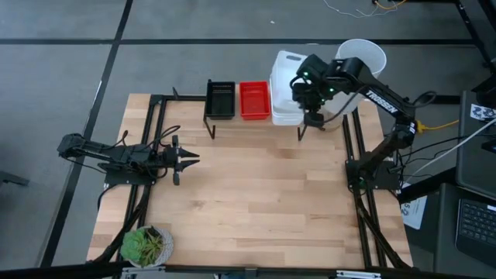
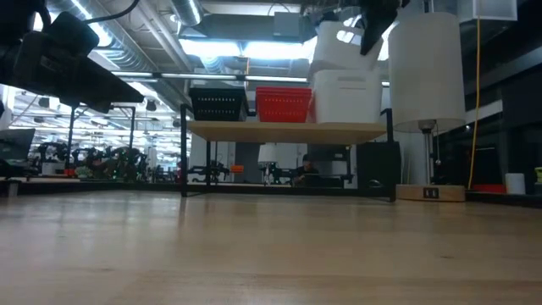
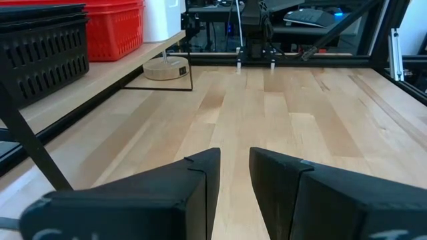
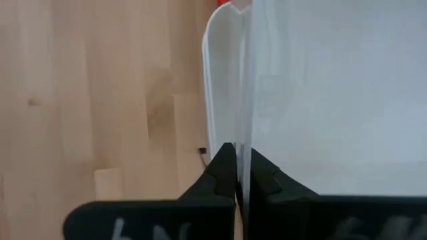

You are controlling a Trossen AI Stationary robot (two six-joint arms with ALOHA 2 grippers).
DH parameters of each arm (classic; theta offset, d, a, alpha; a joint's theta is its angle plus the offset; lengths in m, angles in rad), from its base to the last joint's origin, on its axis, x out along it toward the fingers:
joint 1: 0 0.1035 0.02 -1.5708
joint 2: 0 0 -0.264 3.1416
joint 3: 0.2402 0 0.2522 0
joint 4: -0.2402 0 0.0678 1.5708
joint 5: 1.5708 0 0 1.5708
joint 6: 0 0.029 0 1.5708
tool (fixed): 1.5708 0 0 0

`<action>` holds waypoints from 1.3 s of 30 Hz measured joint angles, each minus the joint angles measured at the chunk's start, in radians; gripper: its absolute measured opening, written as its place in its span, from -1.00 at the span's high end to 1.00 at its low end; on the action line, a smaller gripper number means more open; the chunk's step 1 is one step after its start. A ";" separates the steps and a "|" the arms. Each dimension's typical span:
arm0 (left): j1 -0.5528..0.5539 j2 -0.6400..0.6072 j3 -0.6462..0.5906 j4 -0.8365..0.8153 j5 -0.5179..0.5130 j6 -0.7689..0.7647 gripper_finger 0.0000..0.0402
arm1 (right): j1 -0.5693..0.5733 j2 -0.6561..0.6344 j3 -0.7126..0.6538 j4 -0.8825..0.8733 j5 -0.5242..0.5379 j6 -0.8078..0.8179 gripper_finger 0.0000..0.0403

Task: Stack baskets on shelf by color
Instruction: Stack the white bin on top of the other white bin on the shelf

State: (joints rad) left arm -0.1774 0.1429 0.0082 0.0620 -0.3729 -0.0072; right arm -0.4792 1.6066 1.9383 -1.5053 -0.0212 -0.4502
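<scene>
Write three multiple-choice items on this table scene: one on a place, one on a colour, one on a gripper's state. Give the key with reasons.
1. Where does the left gripper sit?
A. Over the bare tabletop, apart from the shelf
B. Inside the black basket
C. On the potted plant

2. What colour is the basket between the black and white stacks?
A. Blue
B. Red
C. Green

3. What is the right gripper doing?
A. Hanging open
B. Pinching a white basket's wall
C. Holding the white cylinder

Key: A, it lies low over the wood; B, the red basket stands mid-shelf; B, the right wrist view shows its fingers closed on the thin white wall.
</scene>
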 joint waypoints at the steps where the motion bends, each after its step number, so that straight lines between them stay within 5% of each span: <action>1: 0.000 0.000 0.000 0.000 0.000 0.000 0.63 | 0.000 0.007 0.000 -0.006 -0.001 0.001 1.00; 21: 0.000 0.000 0.000 0.000 0.000 0.000 0.63 | -0.001 0.055 -0.001 -0.059 0.038 0.003 0.99; 39: 0.000 0.000 0.000 0.000 0.000 0.000 0.63 | 0.000 0.055 0.071 -0.057 0.037 0.008 0.54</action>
State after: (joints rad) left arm -0.1773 0.1429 0.0078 0.0623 -0.3730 -0.0074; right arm -0.4794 1.6619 2.0096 -1.5627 0.0159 -0.4421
